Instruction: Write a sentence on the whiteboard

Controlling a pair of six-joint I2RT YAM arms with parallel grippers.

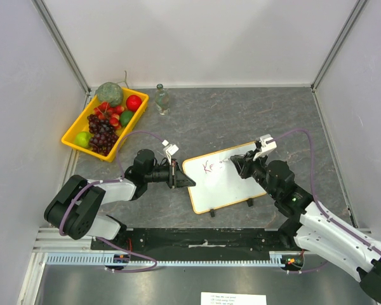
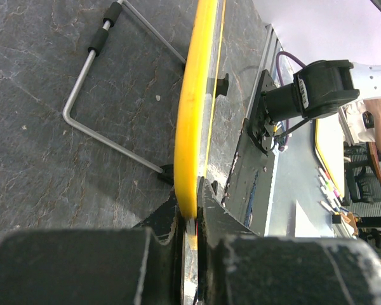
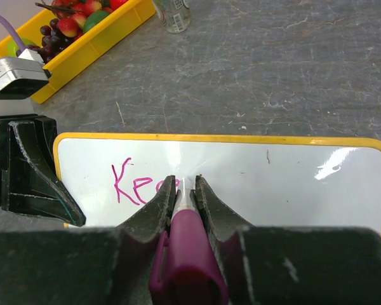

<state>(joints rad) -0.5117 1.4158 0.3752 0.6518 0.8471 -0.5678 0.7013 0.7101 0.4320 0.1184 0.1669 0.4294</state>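
Note:
The whiteboard (image 1: 225,181), white with a thin yellow frame, stands propped at a slant on the grey table in the top view. Pink letters "Kee" (image 3: 136,184) are written near its left end. My left gripper (image 1: 176,175) is shut on the board's left edge; the left wrist view shows its jaws clamped on the yellow frame (image 2: 193,127). My right gripper (image 1: 236,164) is shut on a magenta-capped marker (image 3: 187,254), held over the board with its tip sticking out past the jaws, just right of the letters. The board's black clip feet (image 1: 249,203) sit on its near long edge.
A yellow tray (image 1: 76,136) of fruit stands at the back left. A small clear bottle (image 1: 162,100) stands beside it. A bent metal wire stand (image 2: 105,82) shows under the board in the left wrist view. Grey walls enclose the table.

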